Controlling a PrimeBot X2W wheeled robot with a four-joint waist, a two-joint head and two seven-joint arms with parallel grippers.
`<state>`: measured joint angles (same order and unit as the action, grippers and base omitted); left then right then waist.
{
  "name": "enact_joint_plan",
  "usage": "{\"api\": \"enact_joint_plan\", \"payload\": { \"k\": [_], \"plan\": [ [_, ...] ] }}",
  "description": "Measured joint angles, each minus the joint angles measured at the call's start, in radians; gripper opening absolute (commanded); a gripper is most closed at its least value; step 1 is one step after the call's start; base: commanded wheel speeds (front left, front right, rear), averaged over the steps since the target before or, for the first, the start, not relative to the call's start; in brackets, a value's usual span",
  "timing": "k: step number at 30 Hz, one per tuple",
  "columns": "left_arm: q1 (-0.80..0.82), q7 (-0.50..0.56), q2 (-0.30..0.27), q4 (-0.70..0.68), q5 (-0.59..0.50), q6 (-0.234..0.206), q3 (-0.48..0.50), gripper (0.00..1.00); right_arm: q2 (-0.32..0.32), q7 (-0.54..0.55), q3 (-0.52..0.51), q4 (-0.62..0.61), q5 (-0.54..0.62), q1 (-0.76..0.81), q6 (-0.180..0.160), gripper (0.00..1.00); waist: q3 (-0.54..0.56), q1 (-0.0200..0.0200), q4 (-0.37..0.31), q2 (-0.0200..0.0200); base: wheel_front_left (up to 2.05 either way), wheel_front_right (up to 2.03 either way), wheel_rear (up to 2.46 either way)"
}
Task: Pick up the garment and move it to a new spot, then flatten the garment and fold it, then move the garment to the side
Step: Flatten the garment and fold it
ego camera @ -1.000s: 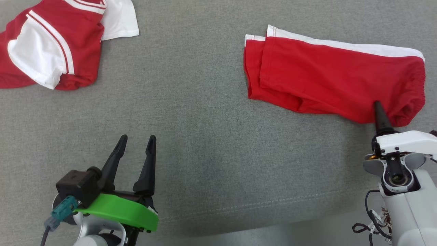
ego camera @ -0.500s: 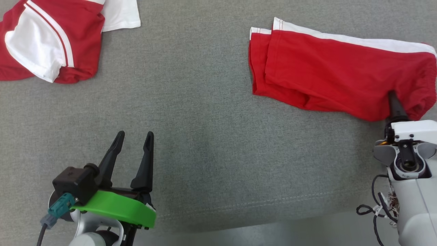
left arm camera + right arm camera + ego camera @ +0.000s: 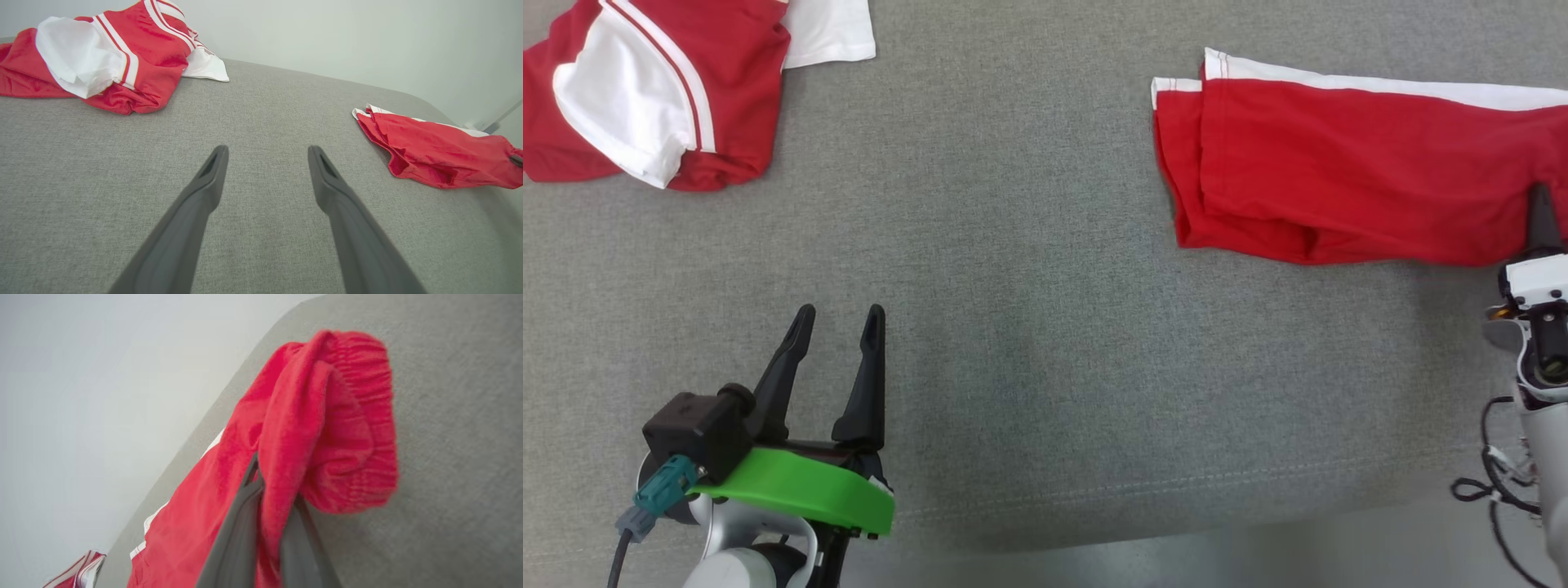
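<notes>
**Edges and folds swallow the detail**

The red shorts [image 3: 1347, 163] run straight off the head view's right edge, and the waistband end is lost! In the right wrist view a fold of cloth covers the right gripper [image 3: 269, 490], burying its fingertips, and the elastic waistband [image 3: 367, 449] is smeared with blur. Top left, the red and white shirt [image 3: 662, 90] is clipped by the frame. The right arm [image 3: 1543, 351] is cut off too.
</notes>
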<state>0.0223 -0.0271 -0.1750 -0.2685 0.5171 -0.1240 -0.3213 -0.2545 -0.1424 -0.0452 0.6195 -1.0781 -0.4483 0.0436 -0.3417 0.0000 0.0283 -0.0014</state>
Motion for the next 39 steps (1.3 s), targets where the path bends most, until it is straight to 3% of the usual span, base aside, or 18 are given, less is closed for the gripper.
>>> {"api": "enact_joint_plan", "payload": {
  "k": [11,18,27,39],
  "plan": [
    [0.0,-0.009,0.02,0.026,0.008,0.0,-0.012,1.0,-0.173,-0.022,0.266,-0.083,0.372,-0.02,0.0,0.0,0.025,0.0,0.015,0.0,0.0,0.0,0.0],
    [0.001,-0.028,0.041,0.041,0.017,0.007,-0.033,1.0,-0.229,0.096,0.453,-0.173,0.547,-0.101,0.018,0.0,0.032,0.0,0.044,0.0,0.0,0.0,0.0],
    [0.008,-0.061,0.066,0.086,0.027,0.018,-0.036,1.0,-0.277,0.275,0.608,-0.219,0.649,-0.123,0.055,0.0,0.045,0.0,0.11,0.0,0.0,0.0,0.0],
    [0.009,-0.095,0.073,0.129,0.043,0.024,-0.035,1.0,-0.306,0.451,0.72,-0.262,0.66,-0.124,0.072,0.0,0.08,0.0,0.188,0.0,0.0,0.0,0.0]
  ]
}}
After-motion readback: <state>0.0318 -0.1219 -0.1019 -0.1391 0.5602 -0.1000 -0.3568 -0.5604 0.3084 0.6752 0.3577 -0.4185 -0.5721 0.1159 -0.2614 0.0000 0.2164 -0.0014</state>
